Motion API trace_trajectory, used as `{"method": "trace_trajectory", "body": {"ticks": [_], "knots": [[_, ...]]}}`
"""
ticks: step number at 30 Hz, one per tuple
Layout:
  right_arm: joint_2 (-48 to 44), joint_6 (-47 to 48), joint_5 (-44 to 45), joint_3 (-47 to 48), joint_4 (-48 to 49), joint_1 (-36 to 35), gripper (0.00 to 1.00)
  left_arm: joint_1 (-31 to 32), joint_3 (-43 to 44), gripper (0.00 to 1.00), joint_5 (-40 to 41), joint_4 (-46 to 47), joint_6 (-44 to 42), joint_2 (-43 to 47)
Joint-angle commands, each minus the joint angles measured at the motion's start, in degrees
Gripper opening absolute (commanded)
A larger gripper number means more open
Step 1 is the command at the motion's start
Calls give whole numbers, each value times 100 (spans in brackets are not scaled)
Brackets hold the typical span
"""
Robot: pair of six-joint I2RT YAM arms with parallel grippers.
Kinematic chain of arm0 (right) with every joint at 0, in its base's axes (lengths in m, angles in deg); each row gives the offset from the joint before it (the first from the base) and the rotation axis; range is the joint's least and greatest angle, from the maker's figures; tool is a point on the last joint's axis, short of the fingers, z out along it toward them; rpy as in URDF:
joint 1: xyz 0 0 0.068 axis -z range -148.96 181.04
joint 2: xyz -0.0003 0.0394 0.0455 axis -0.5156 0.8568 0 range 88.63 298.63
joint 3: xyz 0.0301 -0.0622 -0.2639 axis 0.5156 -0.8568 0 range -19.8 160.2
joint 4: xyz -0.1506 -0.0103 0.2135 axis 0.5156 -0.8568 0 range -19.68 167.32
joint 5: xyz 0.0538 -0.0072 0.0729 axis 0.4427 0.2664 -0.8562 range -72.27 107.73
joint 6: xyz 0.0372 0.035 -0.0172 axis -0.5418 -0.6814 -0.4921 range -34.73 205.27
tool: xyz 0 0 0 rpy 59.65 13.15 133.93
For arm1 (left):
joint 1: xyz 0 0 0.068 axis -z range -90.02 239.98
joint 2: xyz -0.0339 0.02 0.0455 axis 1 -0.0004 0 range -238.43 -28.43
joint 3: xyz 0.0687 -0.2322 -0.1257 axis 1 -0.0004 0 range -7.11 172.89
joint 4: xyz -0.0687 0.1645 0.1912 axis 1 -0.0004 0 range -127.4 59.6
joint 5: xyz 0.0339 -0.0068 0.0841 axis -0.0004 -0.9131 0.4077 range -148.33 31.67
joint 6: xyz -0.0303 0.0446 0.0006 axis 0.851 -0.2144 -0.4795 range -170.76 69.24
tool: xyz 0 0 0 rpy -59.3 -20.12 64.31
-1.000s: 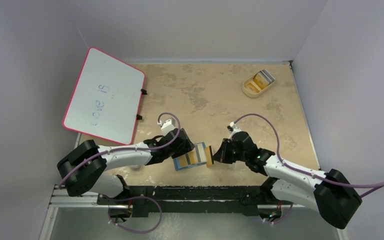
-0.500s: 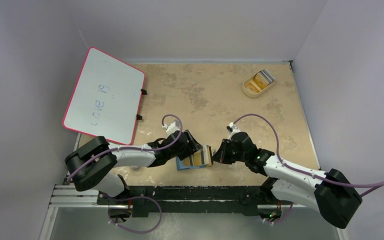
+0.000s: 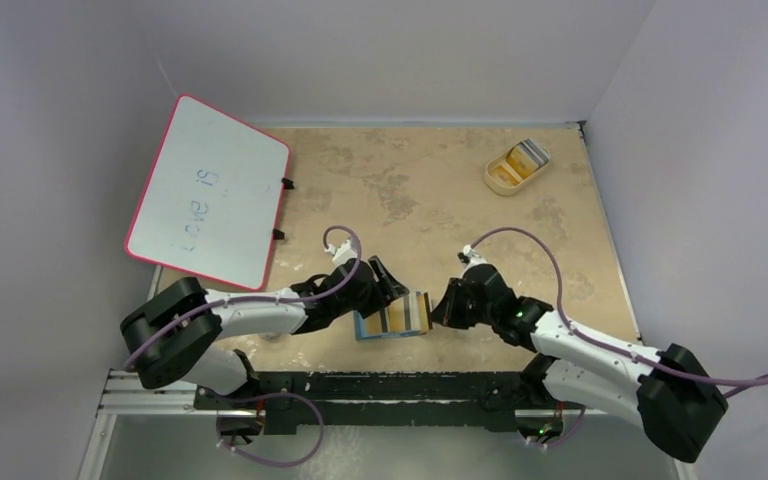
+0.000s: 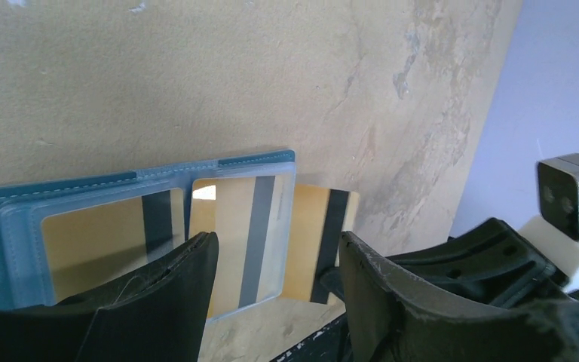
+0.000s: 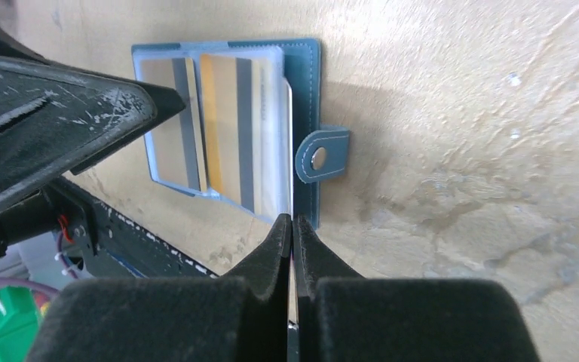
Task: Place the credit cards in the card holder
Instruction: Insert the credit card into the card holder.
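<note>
Open card holder (image 3: 392, 322) lies flat at near edge of desk, between the arms. Right gripper (image 5: 292, 222) pinches a credit card (image 4: 313, 226) by its end, part-way into the rightmost pocket. Left gripper (image 4: 277, 243) spread, straddling the left pockets, likely to brace the holder against that push

On my feed the mottled tan table (image 3: 410, 205) carries a pink-rimmed whiteboard (image 3: 208, 192) at the far left. It overhangs the table's left edge, with faint blue writing on it and two small black clips on its right side. A beige oval tray (image 3: 493, 183) sits at the far right, well apart from the board.
</note>
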Motion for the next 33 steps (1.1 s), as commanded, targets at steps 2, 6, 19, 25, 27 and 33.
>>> {"method": "trace_trajectory", "body": {"ticks": [2, 6, 19, 25, 27, 33], "knots": [[-465, 215, 839, 802, -1263, -28, 0, 27, 386, 59, 527, -931, -259, 373], [-454, 344, 1052, 1118, -1681, -27, 0, 28, 350, 60, 557, -875, -258, 319], [-88, 247, 657, 498, -771, -35, 0, 36, 430, 60, 269, -655, -233, -219], [-60, 256, 609, 385, -619, -32, 0, 58, 420, 61, -68, -150, -104, -418], [-6, 247, 550, 342, -529, -31, 0, 72, 503, 61, -188, -186, -73, -491], [18, 215, 494, 273, -364, -31, 0, 126, 657, 61, -312, -150, 19, -454]]}}
